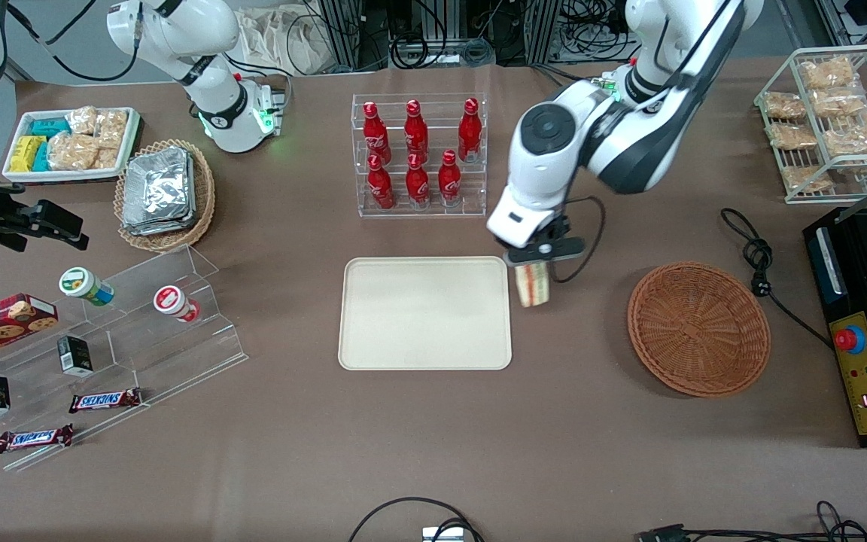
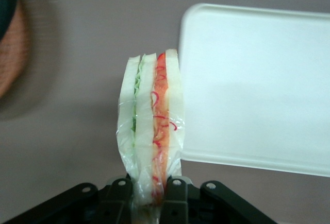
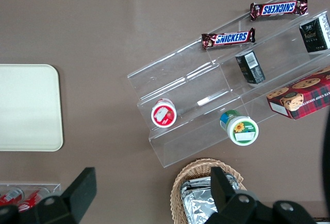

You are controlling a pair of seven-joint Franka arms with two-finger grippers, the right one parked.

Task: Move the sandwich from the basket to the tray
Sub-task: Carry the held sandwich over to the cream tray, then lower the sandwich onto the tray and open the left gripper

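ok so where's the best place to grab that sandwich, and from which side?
By one narrow end, from above, pinching across the flat bread faces, as the claw holds the sandwich now beside the tray. The wedge is thin that way, so the fingers span it.

Lighting is even and bright overhead. The tray [image 2: 258, 85] appears overexposed in the left wrist view; the basket [image 2: 10, 54] is blurred.
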